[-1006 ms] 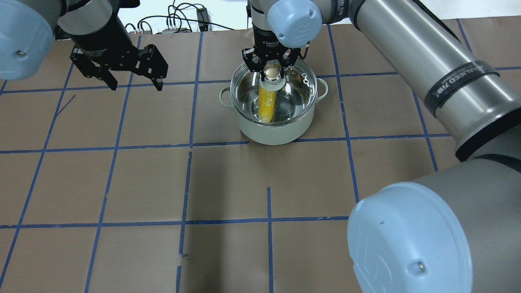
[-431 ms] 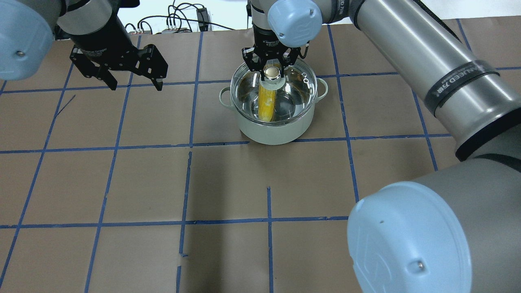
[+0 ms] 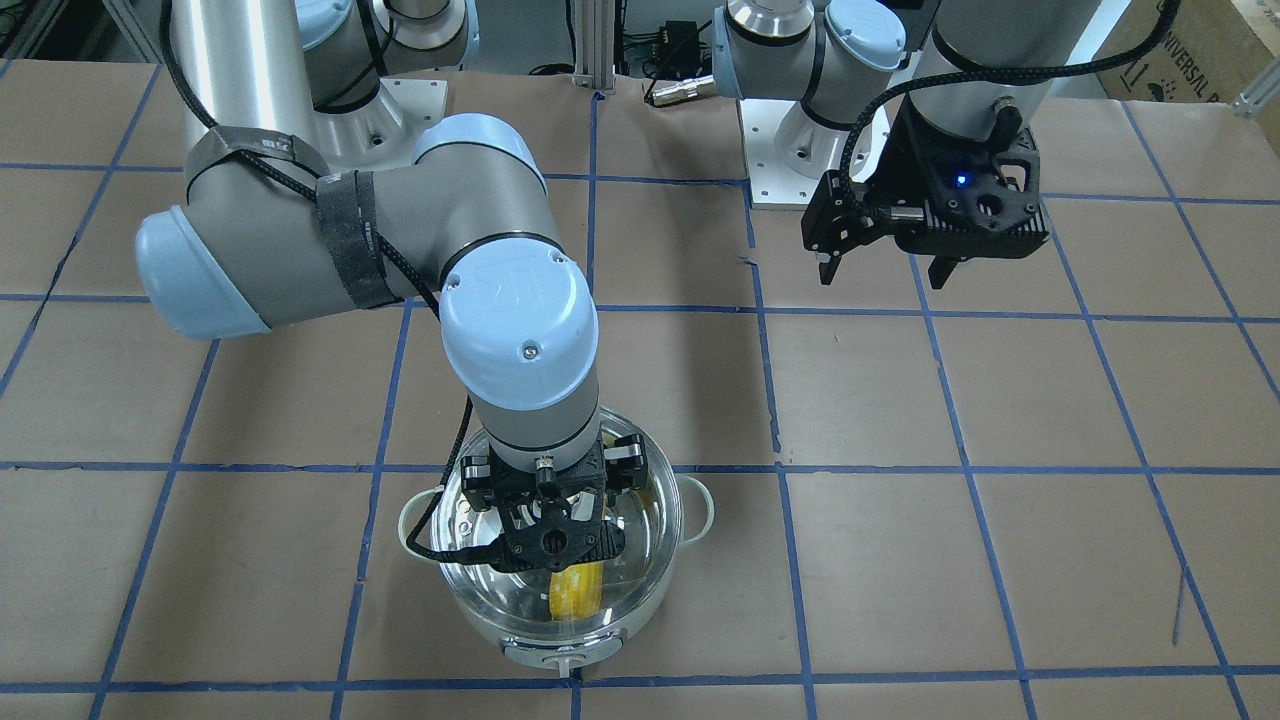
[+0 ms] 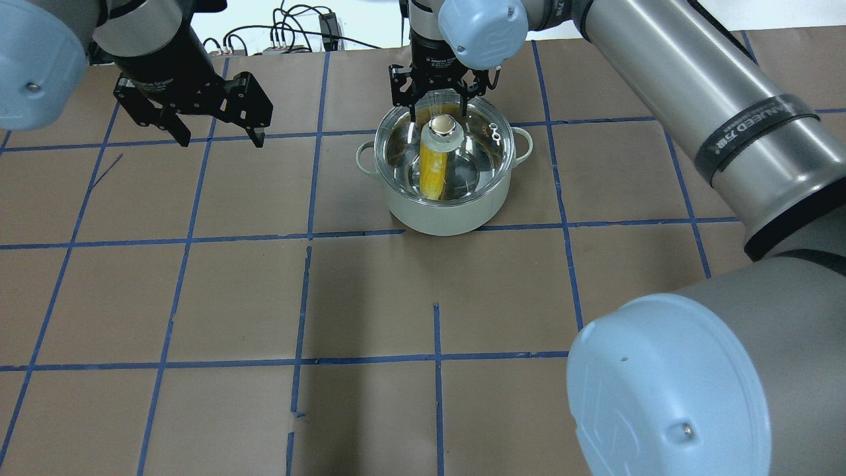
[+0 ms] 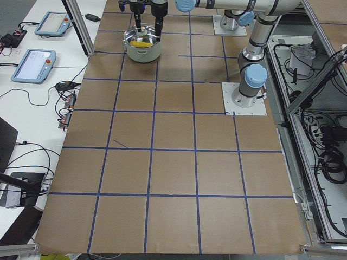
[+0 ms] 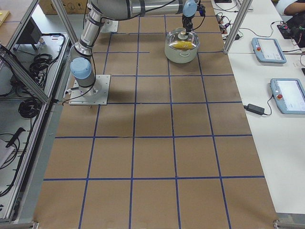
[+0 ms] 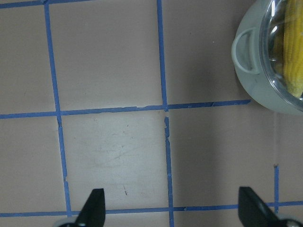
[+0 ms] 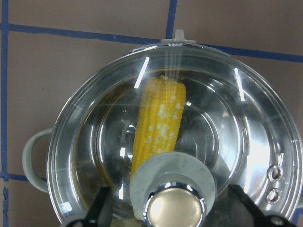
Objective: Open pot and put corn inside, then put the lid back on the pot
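**Clean Exit From a Seated Lid**

Find the corn (image 8: 158, 120) flat on the floor of the pot (image 4: 449, 211), under the glass lid (image 8: 246, 127), seemingly seated evenly all round the rim. Treat the job as nearly done, with only the withdrawal to make. Note the right gripper (image 4: 438, 109) spread open and empty, one finger to each side of the knob (image 4: 444, 124), apparently touching neither side. Lift straight up along the knob's axis and avoid any sideways drift, for fear of brushing the knob and skewing the lid. Hold the fingers wide until well above the knob. Check the wrist view for an even ring of rim around the glass before moving off. Leave the left gripper (image 4: 221, 135) alone: open, holding nothing, hovering over the tabletop (image 4: 370, 297) well apart from the pot.
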Robot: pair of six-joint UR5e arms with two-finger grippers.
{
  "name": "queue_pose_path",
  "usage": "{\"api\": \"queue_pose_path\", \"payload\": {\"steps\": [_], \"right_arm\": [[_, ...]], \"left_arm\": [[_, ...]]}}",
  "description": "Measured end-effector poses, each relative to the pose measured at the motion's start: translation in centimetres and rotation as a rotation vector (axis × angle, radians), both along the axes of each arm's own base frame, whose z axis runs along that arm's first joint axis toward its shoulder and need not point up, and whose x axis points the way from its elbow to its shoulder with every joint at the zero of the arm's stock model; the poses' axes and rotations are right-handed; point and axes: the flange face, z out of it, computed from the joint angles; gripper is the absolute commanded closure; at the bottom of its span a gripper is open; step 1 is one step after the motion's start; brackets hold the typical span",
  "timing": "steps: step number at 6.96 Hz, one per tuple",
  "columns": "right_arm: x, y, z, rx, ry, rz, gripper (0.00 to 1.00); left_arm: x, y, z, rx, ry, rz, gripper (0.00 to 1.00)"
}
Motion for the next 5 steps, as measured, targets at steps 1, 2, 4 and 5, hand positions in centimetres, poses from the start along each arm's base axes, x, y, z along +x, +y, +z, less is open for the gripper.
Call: {"api": "queue_pose_path", "payload": {"steps": [1,2,4,5], "right_arm": [[-1.6,-0.3,1.3,-0.017,-0.005,-0.005,0.0],[-4.9,-0.9,3.5,-0.047,-0.011,-0.005,0.0],[-12.5,-1.3,8.8,-0.121,-0.014,0.04,0.0],[-15.2,-0.5,10.9,-0.14,-0.011,0.04,0.0]], "left_arm": [[0.0,0.0,0.0,0.0,0.0,0.0,0.0],[0.0,0.0,0.0,-0.001,0.0,0.0,0.0],[0.0,0.1,0.1,-0.003,0.0,0.0,0.0],[-0.1,0.1,0.2,-0.002,0.0,0.0,0.0]]}}
